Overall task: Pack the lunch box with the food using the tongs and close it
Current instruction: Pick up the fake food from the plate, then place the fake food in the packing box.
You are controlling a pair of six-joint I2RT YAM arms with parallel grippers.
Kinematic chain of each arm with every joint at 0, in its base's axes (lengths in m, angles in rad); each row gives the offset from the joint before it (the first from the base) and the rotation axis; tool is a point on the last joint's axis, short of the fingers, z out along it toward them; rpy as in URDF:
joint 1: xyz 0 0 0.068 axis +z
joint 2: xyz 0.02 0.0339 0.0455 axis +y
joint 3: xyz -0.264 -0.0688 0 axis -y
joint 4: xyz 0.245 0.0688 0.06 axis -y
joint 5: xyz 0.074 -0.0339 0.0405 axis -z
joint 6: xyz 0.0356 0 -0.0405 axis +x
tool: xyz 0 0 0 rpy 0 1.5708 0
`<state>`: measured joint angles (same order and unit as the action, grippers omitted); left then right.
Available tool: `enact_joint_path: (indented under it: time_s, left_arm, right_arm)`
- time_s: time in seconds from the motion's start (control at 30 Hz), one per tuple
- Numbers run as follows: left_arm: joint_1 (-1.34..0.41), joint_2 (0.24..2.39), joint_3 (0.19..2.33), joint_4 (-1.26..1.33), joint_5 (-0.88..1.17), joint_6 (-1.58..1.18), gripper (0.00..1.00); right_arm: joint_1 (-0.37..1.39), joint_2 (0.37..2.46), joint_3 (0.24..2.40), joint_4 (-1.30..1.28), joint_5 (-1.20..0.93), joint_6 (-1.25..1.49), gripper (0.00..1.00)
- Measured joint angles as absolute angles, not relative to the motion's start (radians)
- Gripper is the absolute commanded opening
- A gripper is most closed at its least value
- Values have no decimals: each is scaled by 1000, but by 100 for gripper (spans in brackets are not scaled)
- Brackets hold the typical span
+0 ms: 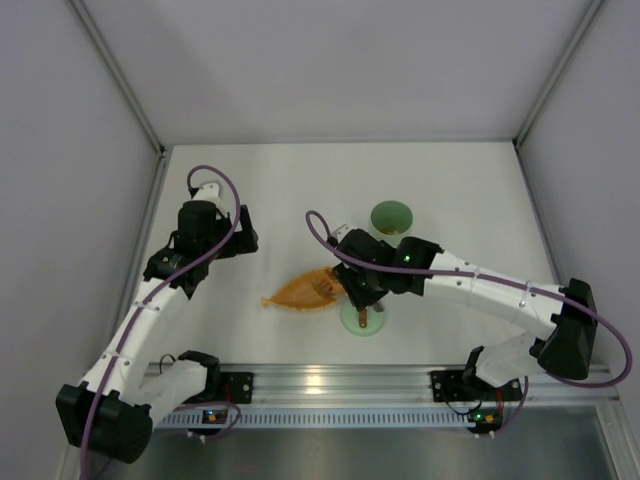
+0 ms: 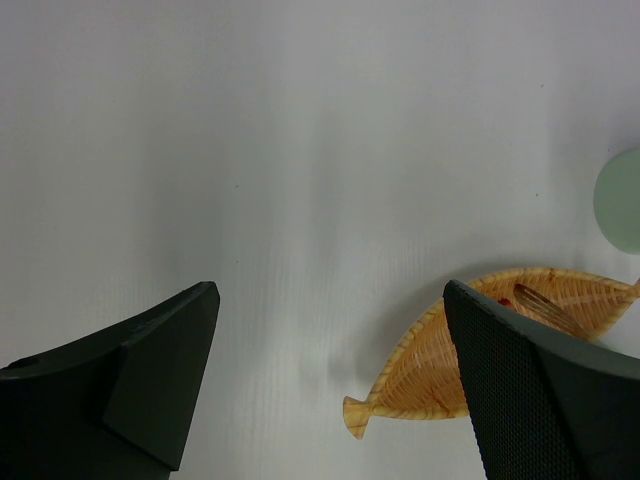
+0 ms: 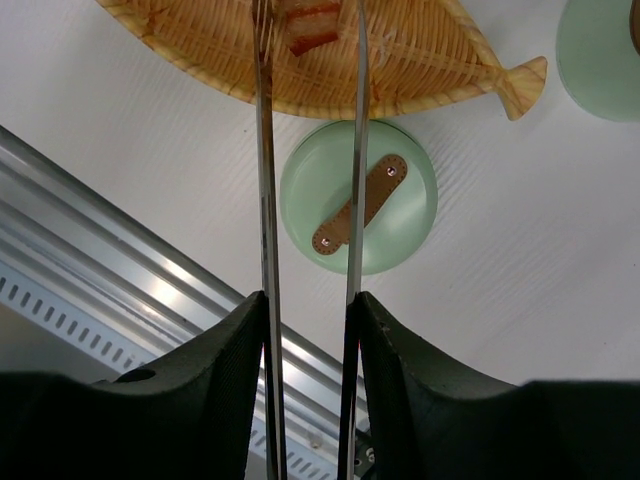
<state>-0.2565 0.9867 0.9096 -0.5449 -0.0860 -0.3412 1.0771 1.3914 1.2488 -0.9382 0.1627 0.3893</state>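
Observation:
My right gripper (image 3: 308, 305) is shut on the tongs (image 3: 264, 170), whose two thin arms run forward between my fingers. Their tips reach into the orange dish (image 3: 420, 60), with a brown-red piece of food (image 3: 310, 22) between them; I cannot tell if it is pinched. From above, this gripper (image 1: 355, 285) hangs over the dish's right end. The lunch box (image 1: 391, 216) stands open behind it. Its green lid (image 3: 400, 215), with a brown bar handle, lies flat on the table beneath the tongs. My left gripper (image 2: 330, 290) is open and holds nothing, left of the dish (image 2: 520, 350).
An aluminium rail (image 1: 330, 380) runs along the near table edge, just below the lid (image 1: 362, 318). White walls close in the left, back and right sides. The lunch box's edge (image 2: 622, 200) shows at the right of the left wrist view.

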Motion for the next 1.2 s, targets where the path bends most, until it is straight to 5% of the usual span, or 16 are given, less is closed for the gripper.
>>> enact_joint_path:
  time_s: [0.5, 1.2]
  left_arm:
    - [-257, 987, 910, -545, -86, -341, 99]
    - [-257, 987, 910, -545, -86, -341, 99]
  right_arm:
    - [1077, 1402, 1237, -924, 160, 389, 25]
    - [1066, 1307, 1430, -1033, 281, 384, 26]
